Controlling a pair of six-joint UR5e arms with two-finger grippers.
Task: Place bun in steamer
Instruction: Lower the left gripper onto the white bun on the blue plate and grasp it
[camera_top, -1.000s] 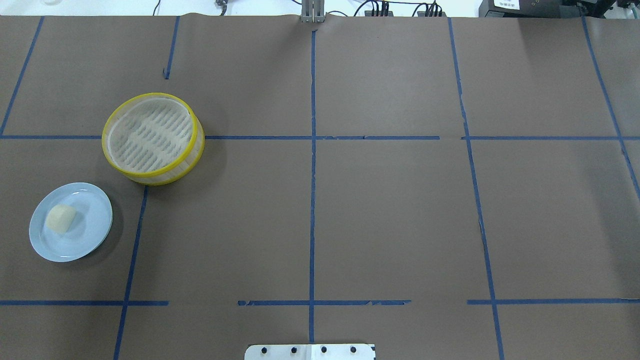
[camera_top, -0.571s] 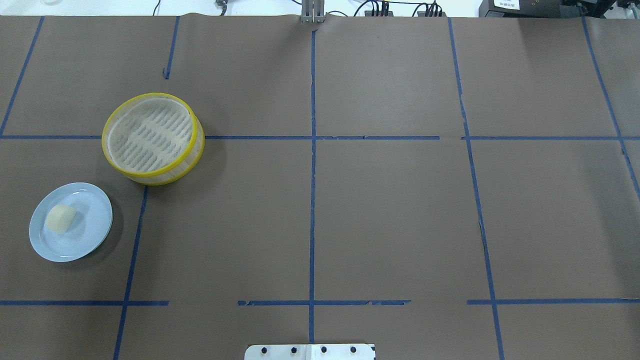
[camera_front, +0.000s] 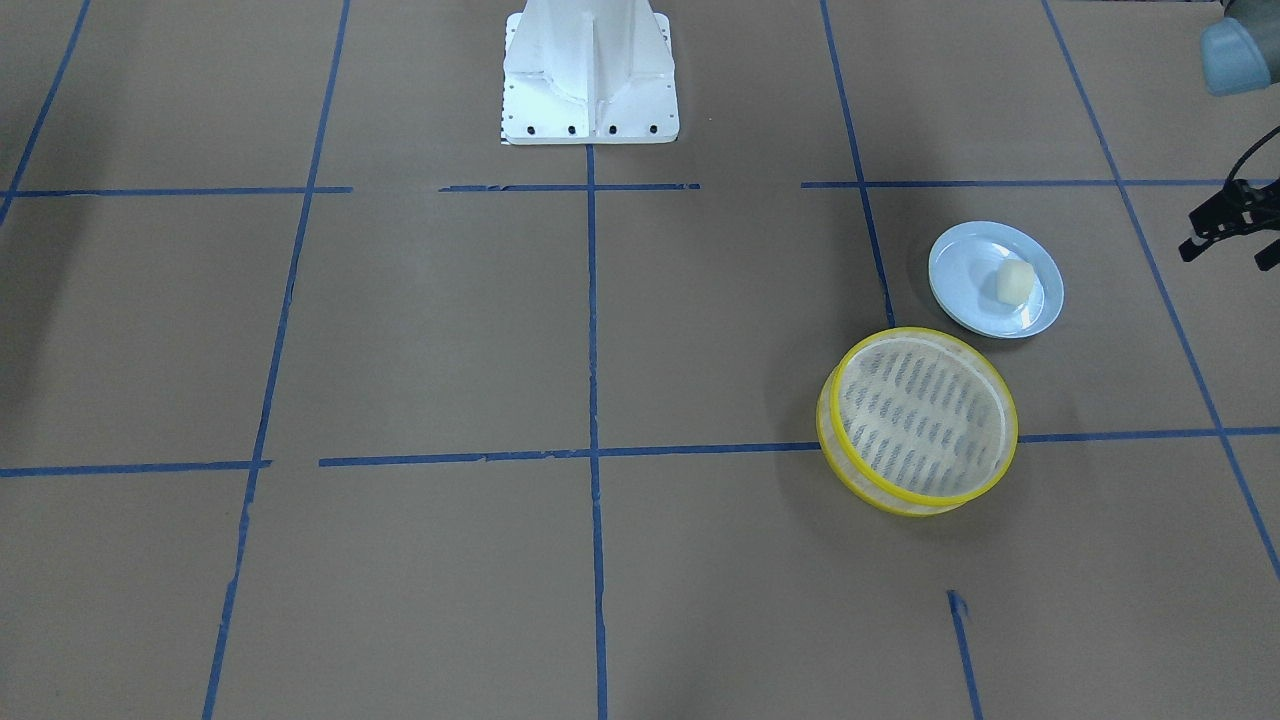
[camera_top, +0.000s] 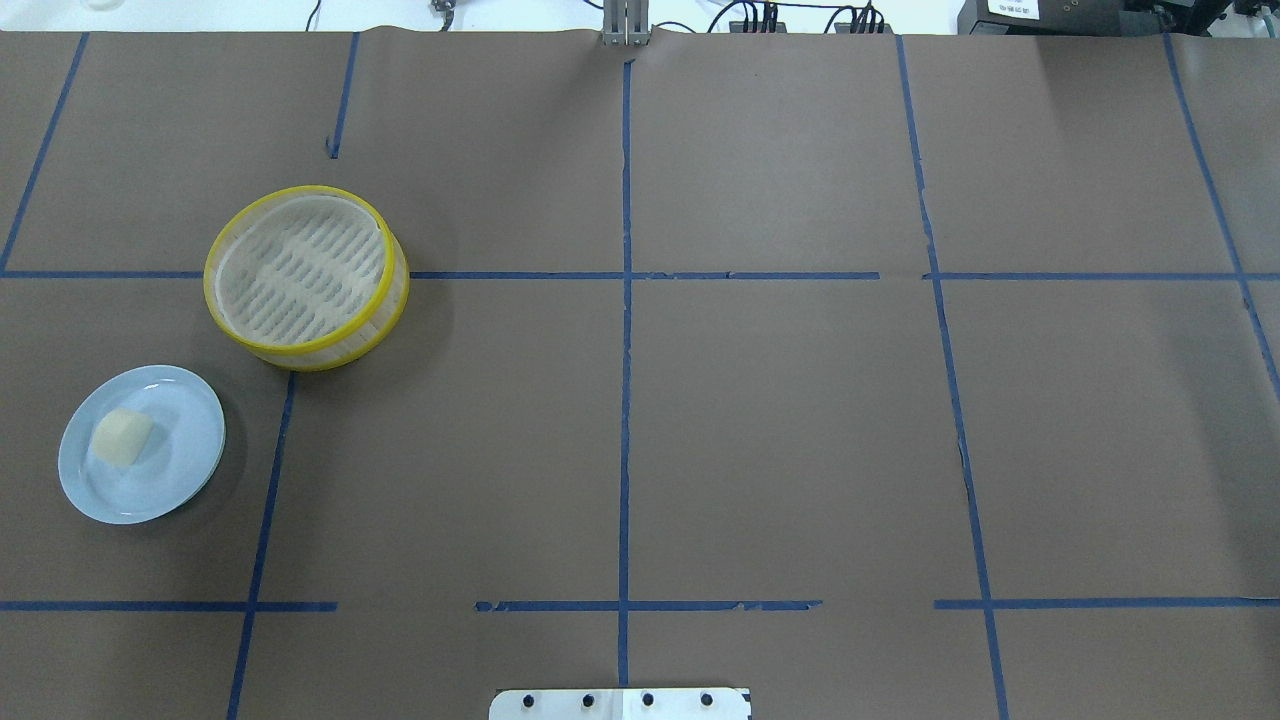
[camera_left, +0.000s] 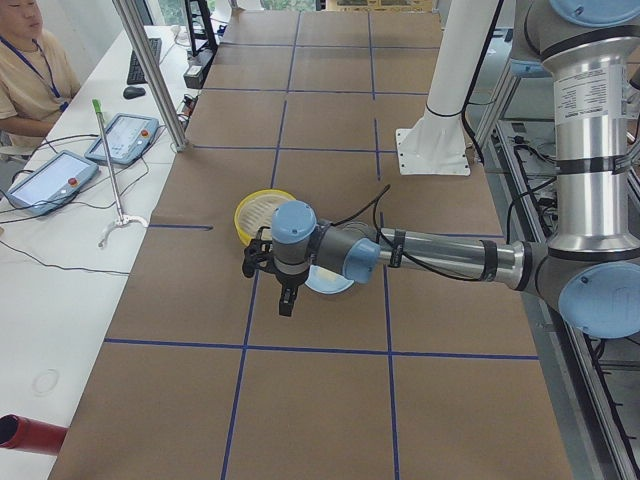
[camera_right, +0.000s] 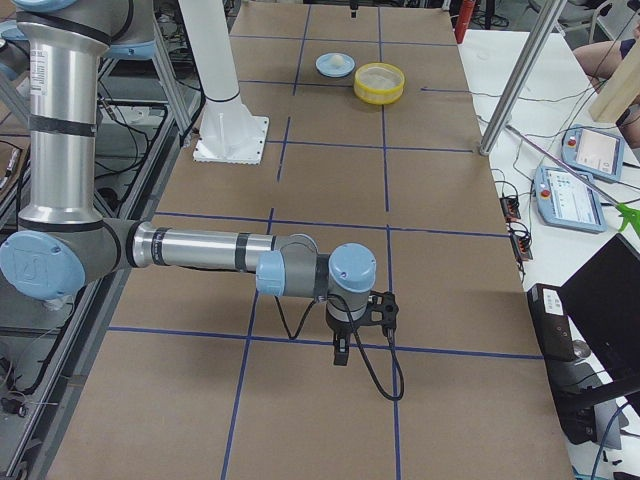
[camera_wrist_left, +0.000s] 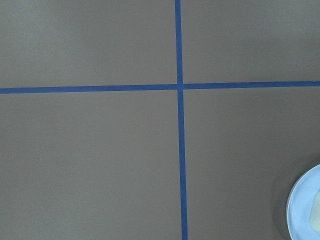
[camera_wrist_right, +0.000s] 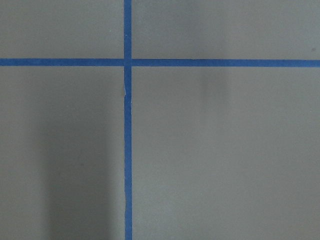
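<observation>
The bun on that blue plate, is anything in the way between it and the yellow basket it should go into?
Nothing visible is in the way. The bun lies on the blue plate, and only bare brown table shows between the plate and the steamer, which stands open and empty.

One bun (camera_top: 122, 437), one steamer (camera_top: 305, 277), one pale blue plate (camera_top: 175, 480), and two robot arms: left arm (camera_left: 440, 255), right arm (camera_right: 200, 248).

Reads as a robotics lab: brown-papered counter (camera_top: 800, 450) gridded with blue tape (camera_top: 625, 450), white arm pedestal (camera_front: 590, 70) bolted down, teach pendants (camera_left: 126, 138) on a side bench (camera_left: 50, 330), aluminium posts (camera_left: 148, 65), lanyard-wearing operator (camera_left: 35, 75) seated alongside.
</observation>
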